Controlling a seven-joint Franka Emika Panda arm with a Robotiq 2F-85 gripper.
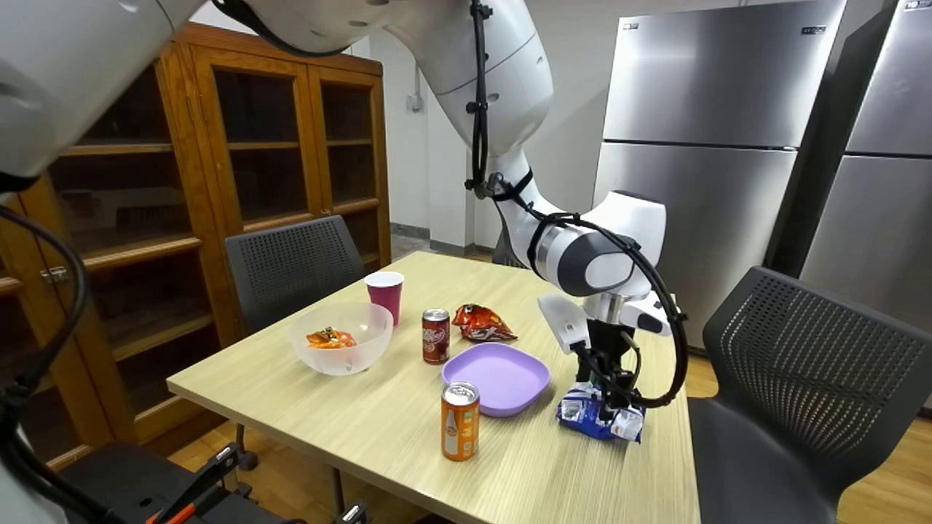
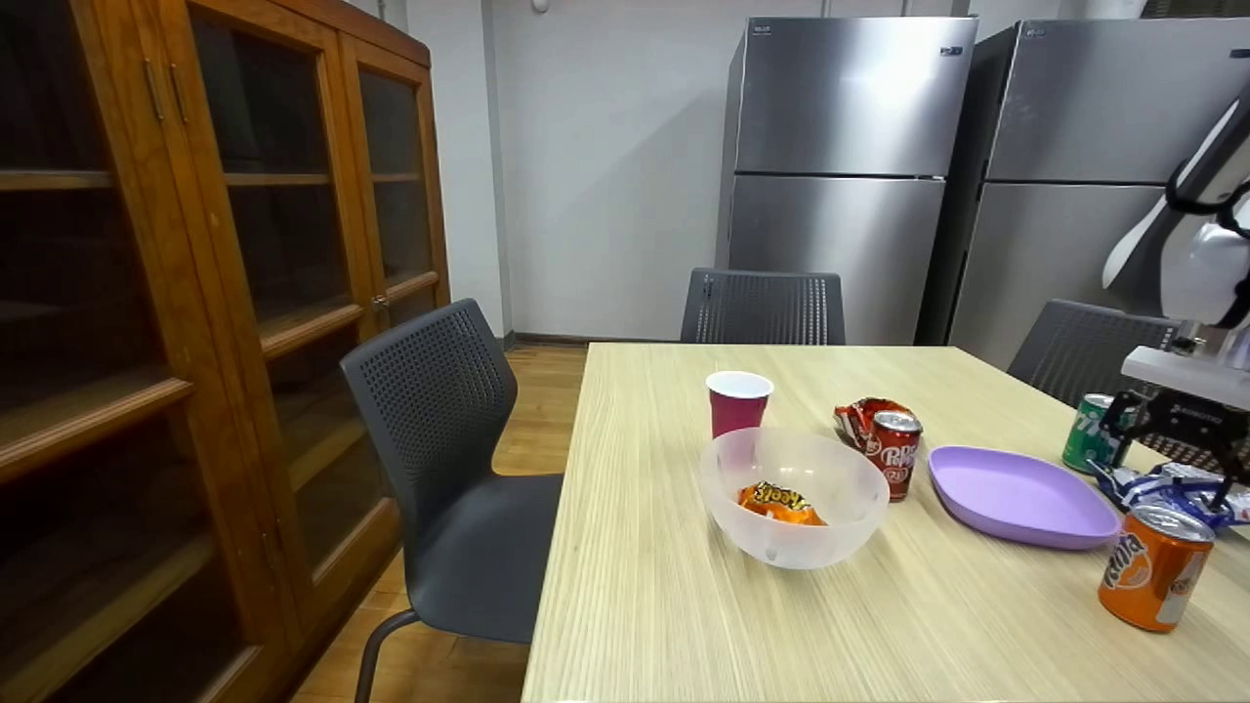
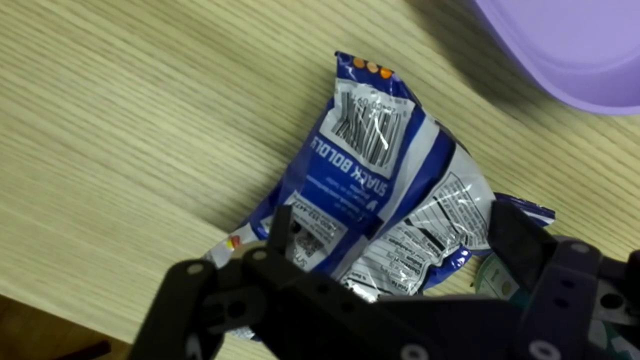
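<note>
A crumpled blue and white snack bag (image 3: 357, 170) lies on the wooden table, its printed back facing up in the wrist view. Over it my gripper (image 3: 392, 220) points down with its jaws wide apart, one finger on either side of the bag's middle part. Whether the fingers touch the bag I cannot tell. The same bag (image 1: 582, 415) and gripper (image 1: 598, 397) show near the table's right side in an exterior view. A green can (image 2: 1089, 434) stands close behind the bag, partly hidden by my right finger in the wrist view. Beside the bag rests a purple plate (image 3: 590, 65).
An orange can (image 1: 460, 426) stands in front of the plate. Farther left are a dark red can (image 1: 435, 338), a red snack bag (image 1: 480, 326), a maroon cup (image 1: 386, 295) and a translucent bowl (image 1: 375, 338) holding an orange packet (image 1: 331, 338). Chairs surround the table.
</note>
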